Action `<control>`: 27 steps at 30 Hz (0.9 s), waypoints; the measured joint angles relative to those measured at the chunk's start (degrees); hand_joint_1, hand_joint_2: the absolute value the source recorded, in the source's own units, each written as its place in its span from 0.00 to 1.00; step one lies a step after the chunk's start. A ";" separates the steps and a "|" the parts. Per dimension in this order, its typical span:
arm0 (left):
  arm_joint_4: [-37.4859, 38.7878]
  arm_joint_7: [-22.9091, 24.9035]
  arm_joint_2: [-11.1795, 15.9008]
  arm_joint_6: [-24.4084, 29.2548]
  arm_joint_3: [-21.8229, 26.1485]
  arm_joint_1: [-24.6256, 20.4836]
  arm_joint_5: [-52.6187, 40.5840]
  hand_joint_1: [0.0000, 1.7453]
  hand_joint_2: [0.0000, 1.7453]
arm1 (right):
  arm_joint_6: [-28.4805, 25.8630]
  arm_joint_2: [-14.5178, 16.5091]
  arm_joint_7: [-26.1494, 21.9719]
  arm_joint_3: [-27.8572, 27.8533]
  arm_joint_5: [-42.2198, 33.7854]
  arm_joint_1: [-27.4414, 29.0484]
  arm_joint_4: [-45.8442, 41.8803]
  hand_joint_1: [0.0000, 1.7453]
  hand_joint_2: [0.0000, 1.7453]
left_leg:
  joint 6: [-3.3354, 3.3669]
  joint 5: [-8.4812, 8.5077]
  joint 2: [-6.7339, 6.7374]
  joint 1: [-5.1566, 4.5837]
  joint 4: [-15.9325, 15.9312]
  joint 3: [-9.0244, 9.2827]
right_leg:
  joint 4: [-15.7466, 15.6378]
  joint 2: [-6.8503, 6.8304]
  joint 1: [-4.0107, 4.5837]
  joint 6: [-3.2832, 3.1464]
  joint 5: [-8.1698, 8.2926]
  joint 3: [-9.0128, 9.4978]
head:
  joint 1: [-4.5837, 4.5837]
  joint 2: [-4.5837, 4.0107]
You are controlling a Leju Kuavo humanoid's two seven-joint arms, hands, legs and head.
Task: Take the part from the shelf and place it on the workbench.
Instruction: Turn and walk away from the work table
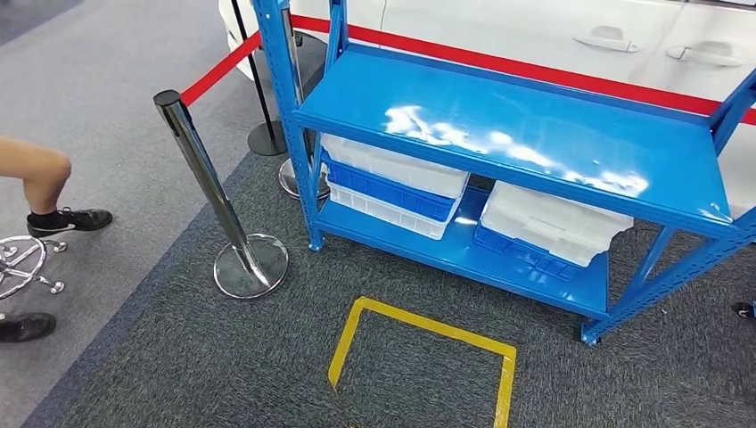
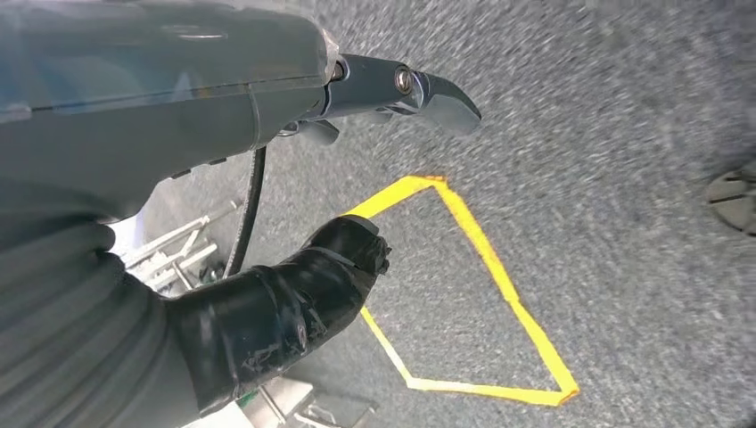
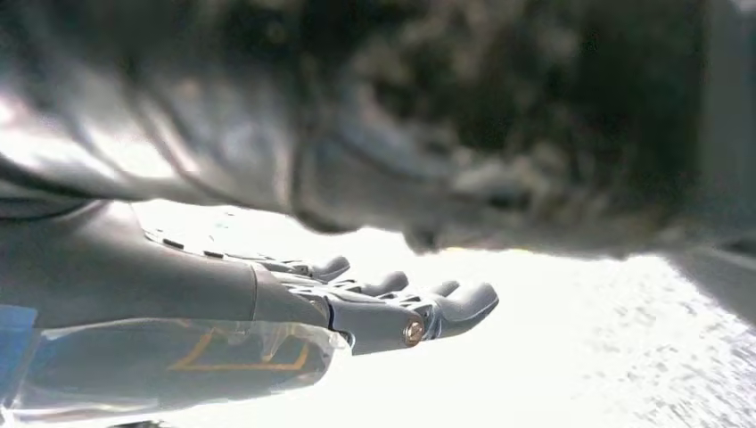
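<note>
The blue metal two-tier shelf (image 1: 535, 152) stands just beyond the yellow taped floor square (image 1: 423, 357), presumably the robot's standing mark. White and blue plastic bins (image 1: 392, 183) on its lower tier likely hold the part, itself unseen. Left hand (image 2: 392, 94) and right hand (image 3: 392, 308) hang with fingers apart, holding nothing.

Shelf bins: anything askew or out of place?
Yes. The right white bin on the lower shelf sits tilted, propped on a blue bin. The left stack looks roughly level. Top shelf carries only glare.
</note>
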 joint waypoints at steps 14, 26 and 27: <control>0.01 1.16 0.00 0.26 -1.31 0.07 2.72 0.00 1.00 | -6.17 1.02 2.83 -0.76 -1.44 0.17 -0.06 0.00 0.00 | -1.37 -0.67 -3.34 0.06 4.37 -2.71 | -0.99 5.36 0.12 -1.98 0.43 0.28 | -0.01 0.00; -2.10 2.50 -2.94 2.07 2.30 1.88 -1.14 0.00 1.00 | -11.74 2.02 3.29 -3.03 -0.78 1.00 -1.04 0.00 1.00 | -0.31 0.39 -3.76 -0.51 0.50 -1.33 | -1.06 5.52 0.30 -2.30 0.30 0.35 | -0.01 0.00; -2.59 2.71 -3.47 2.63 3.54 2.21 -1.88 0.00 1.00 | -12.10 2.08 2.95 -3.28 -0.68 1.15 -1.31 0.00 1.00 | -0.27 0.38 -3.76 -0.54 0.50 -1.34 | -1.09 5.52 0.26 -2.16 0.31 0.37 | -0.01 0.00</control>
